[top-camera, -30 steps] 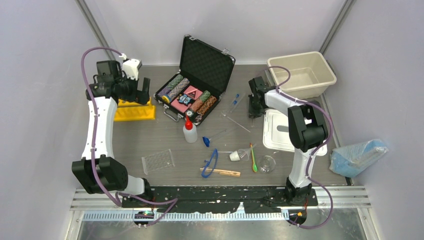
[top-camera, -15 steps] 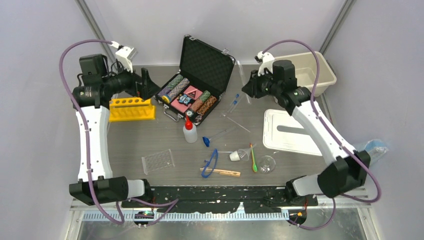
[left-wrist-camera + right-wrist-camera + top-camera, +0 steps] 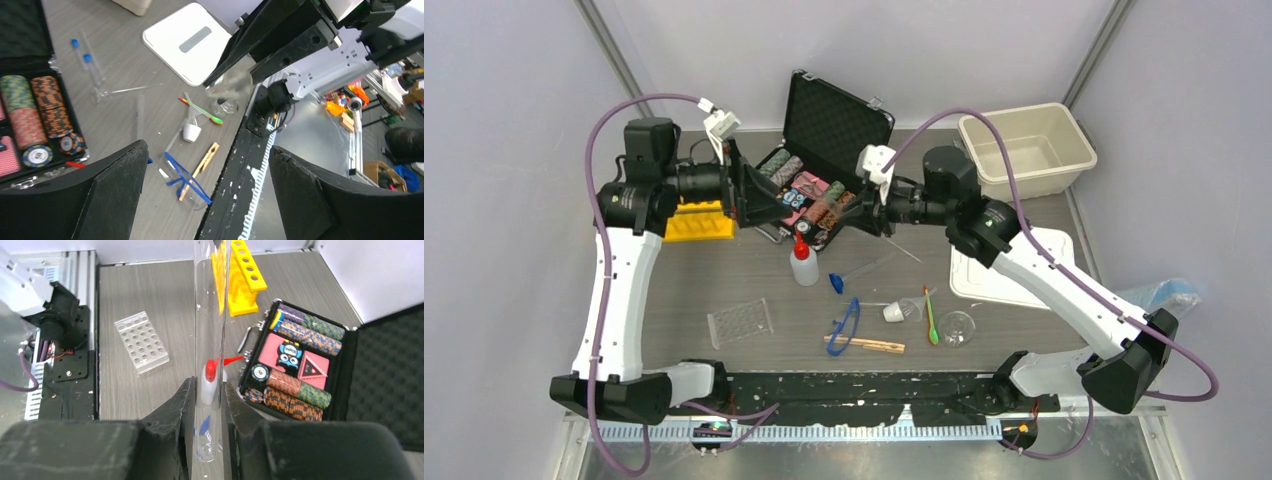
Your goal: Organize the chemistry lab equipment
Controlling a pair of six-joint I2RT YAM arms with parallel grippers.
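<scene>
Right wrist view: your right gripper (image 3: 208, 386) pinches a clear tube (image 3: 210, 315), its length pointing up the picture toward the yellow rack (image 3: 243, 290); your left gripper (image 3: 742, 190), nearer the rack, gapes wide.

The rack (image 3: 696, 224) is yellow, the case (image 3: 839, 125) black — its chips (image 3: 295, 392) striped; the bottle (image 3: 803, 268) white, red-capped; goggles (image 3: 848, 322) blue; the tube (image 3: 210, 315) clear.

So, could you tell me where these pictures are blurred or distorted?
Right wrist: the jaws holding the tube are soft and out of focus, and the yellow rack smears through it. Left wrist: the jaws are black and featureless, while the table is sharp. Top view: even light, faint shadows.
</scene>
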